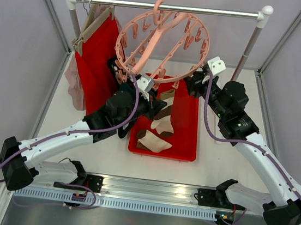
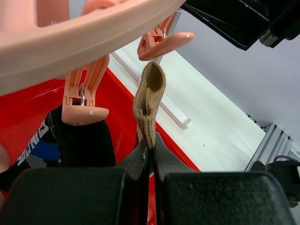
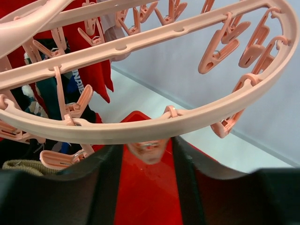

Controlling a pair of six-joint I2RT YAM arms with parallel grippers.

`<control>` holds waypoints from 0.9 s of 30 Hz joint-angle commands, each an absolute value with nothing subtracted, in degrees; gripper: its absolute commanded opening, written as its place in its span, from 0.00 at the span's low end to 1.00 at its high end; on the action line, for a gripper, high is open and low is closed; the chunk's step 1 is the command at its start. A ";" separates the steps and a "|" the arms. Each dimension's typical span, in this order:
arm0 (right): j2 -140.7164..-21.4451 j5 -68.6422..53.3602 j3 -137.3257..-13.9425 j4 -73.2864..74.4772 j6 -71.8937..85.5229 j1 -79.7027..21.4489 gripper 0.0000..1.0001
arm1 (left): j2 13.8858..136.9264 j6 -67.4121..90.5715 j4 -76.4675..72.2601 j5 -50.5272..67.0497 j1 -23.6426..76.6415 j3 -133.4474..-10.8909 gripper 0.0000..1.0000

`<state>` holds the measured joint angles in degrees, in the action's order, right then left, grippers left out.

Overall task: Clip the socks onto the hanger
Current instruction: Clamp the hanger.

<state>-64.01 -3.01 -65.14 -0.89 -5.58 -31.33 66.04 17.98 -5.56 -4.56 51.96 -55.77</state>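
Note:
The pale-pink ring hanger (image 1: 164, 45) hangs by its hook from the rail. My left gripper (image 1: 153, 97) is under its near rim, shut on the cuff of a beige sock (image 2: 149, 101) that stands up between two clip pegs (image 2: 83, 96). A black sock with white and blue markings (image 2: 70, 145) hangs beside it. My right gripper (image 3: 148, 149) is open under the ring's right rim (image 3: 154, 129), its fingers (image 3: 185, 159) close on either side of one peg (image 3: 149, 151). I cannot tell if they touch it. More beige socks (image 1: 156, 143) lie in the tray.
The red tray (image 1: 182, 141) sits on the table below the hanger. A red cloth (image 1: 96, 67) and a pink garment (image 1: 74, 84) hang on wooden hangers at the rail's left end. The rail's right post (image 1: 249, 50) stands just behind my right arm.

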 commanded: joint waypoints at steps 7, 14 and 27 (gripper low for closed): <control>-63.63 -6.32 -68.82 -1.76 -3.34 -31.20 0.15 | 64.34 16.00 -4.92 -4.31 52.21 -58.36 0.02; -63.19 -7.99 -69.61 -0.18 -0.18 -31.29 0.04 | 63.90 13.89 -7.12 3.61 52.29 -57.13 0.02; -61.00 -11.77 -70.93 5.53 6.50 -31.38 0.02 | 68.11 14.06 -9.58 2.11 52.29 -59.67 0.02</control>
<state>-62.19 -9.50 -67.85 4.80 4.36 -31.29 66.70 15.49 -6.35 0.78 52.14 -56.69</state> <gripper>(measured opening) 0.203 0.033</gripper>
